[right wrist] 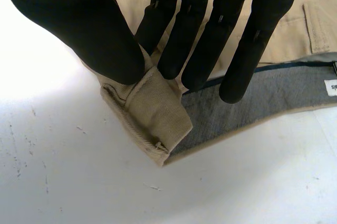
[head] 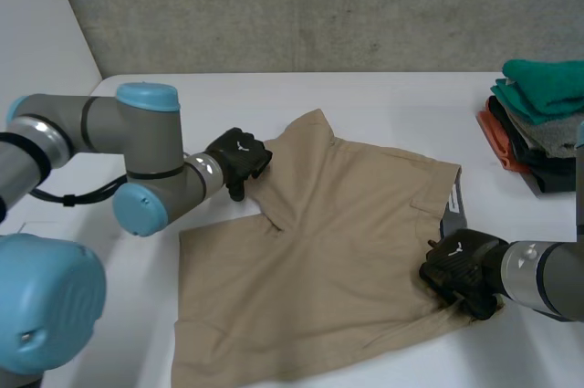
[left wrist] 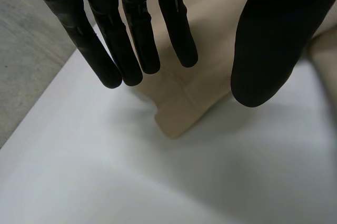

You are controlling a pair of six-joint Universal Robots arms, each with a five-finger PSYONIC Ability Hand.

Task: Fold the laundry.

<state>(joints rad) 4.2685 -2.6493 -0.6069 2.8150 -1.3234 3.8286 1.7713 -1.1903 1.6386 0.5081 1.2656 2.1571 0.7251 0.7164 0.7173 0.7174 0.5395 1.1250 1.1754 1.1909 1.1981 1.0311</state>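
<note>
A pair of tan shorts (head: 338, 251) lies spread and partly folded on the white table (head: 383, 100), a grey inner waistband showing at its right edge. My left hand (head: 239, 158) hovers at the garment's far left corner. Its fingers (left wrist: 131, 34) are straight with the thumb held apart, and the tan corner (left wrist: 181, 110) lies beneath them, not gripped. My right hand (head: 461, 269) is at the right edge of the shorts. There its thumb (right wrist: 79, 29) and fingers pinch a folded tan corner (right wrist: 152, 113) beside the grey band (right wrist: 274, 95).
A stack of folded clothes (head: 538, 119), teal on top with grey, black and orange below, sits at the table's far right. A grey wall (head: 319, 5) runs behind the table. Bare tabletop lies beyond the shorts and to their right front.
</note>
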